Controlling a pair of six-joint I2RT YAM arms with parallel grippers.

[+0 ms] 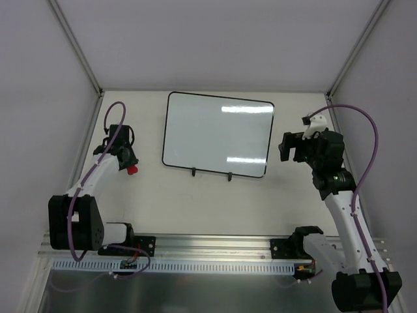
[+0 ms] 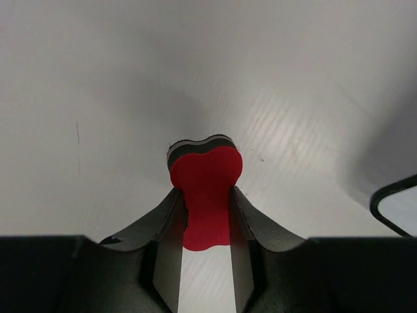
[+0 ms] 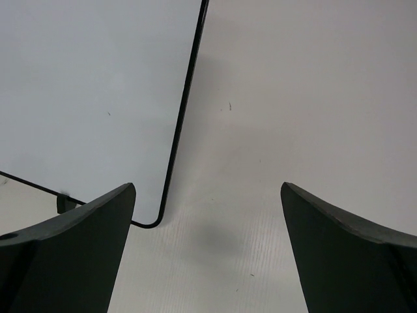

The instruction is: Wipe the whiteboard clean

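Note:
The whiteboard [image 1: 218,134] lies flat at the table's middle back, white with a thin black frame and two small black feet at its near edge; no marks show on it. My left gripper [image 1: 130,163] is left of the board, shut on a red bone-shaped eraser [image 2: 205,195] with a dark felt underside, held over the bare table. A corner of the board shows at the right edge of the left wrist view [image 2: 397,207]. My right gripper [image 1: 291,147] is open and empty just right of the board, whose right edge and near corner [image 3: 98,111] lie under its left finger.
Grey walls and metal corner posts [image 1: 75,42] close in the table at the back and sides. A metal rail [image 1: 208,244] with both arm bases runs along the near edge.

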